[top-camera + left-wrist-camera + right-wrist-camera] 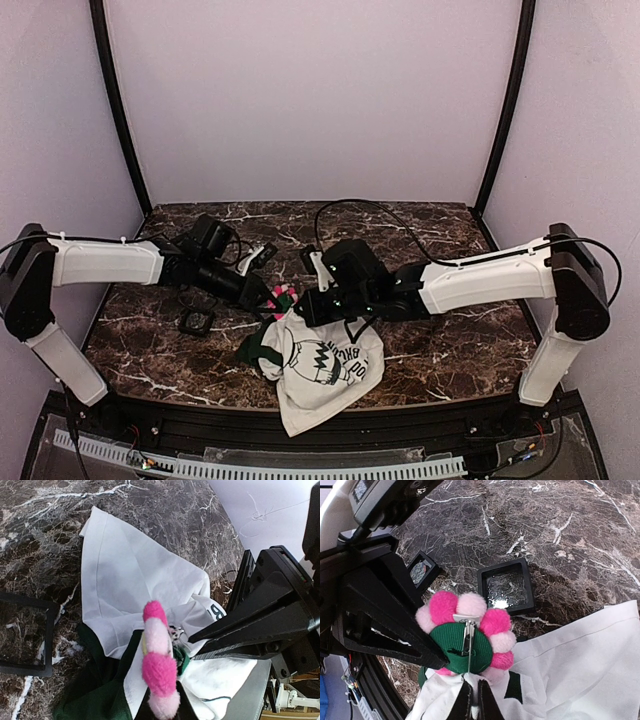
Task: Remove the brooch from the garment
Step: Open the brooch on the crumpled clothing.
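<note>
Brooch [470,630] is up off the tabletop [440,340] right now, hanging between my two claws in the middle. The shirt [325,365] dangles under it, with its lower end lying over the near edge.

My left claw [268,296] is clenched on the flower; in that wrist's view the pink and white petals show edge-on between its fingers. My right claw [472,702] is clamped tight on a fold of white fabric right below the green backing, so the two grips sit just beside each other.

From the right wrist view I get the back of the brooch face on. There's a green disc with a metal clasp on it, and the pin runs down into the cloth right where my right claw pinches. I can't tell whether the clasp is undone or latched, it's too small.

So I'd say I'm at the pull-apart step: one claw on the flower, one on the shirt, nothing separated yet as far as I can see. Next move, I reckon, is to draw the left claw away along the line of the pin while the right claw keeps the cloth put. Pull sideways and I'd guess the fabric just bunches up and comes along. If the clasp is latched, that pull won't do it either.

Two little black frames [507,586] sit on the tabletop beyond, apart from all this.
</note>
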You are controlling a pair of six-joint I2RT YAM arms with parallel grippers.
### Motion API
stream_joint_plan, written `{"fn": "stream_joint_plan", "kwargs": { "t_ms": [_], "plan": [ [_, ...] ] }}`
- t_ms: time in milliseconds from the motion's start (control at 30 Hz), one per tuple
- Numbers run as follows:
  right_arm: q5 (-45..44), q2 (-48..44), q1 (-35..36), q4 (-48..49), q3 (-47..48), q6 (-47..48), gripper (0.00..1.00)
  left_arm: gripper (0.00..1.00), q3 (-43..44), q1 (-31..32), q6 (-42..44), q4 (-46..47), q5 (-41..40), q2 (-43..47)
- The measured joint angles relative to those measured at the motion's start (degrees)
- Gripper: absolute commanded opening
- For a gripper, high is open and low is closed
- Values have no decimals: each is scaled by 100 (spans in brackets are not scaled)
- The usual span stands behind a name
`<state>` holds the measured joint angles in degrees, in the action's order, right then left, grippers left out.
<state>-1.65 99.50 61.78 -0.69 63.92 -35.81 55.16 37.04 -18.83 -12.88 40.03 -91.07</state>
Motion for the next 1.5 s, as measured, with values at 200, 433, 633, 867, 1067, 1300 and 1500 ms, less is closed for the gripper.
{"fn": "stream_joint_plan", "kwargs": {
  "t_ms": [200, 433, 633, 867, 1067, 1300, 1500],
  "plan": [
    [4, -70, -2, 11, -24, 61, 62, 1, 20, 15, 0, -160, -44, -11],
    [304, -758, -175, 203, -466, 216, 55, 1, 20, 15, 81, -168, 74, -9],
    [929, -743, -463, 372, -417, 385, 40, 1, 20, 15, 129, -153, 214, 2],
    [1392, -315, -483, 396, 4, 404, 32, 1, 20, 15, 151, -87, 304, 2],
    [1473, -44, -483, 372, 190, 374, 27, 1, 20, 15, 149, -57, 345, 2],
    [1473, 151, -487, 352, 262, 334, 22, 1, 20, 15, 146, -55, 352, 2],
    [1471, 173, -492, 337, 293, 271, 18, 1, 20, 15, 146, -52, 350, 2]
  ]
}}
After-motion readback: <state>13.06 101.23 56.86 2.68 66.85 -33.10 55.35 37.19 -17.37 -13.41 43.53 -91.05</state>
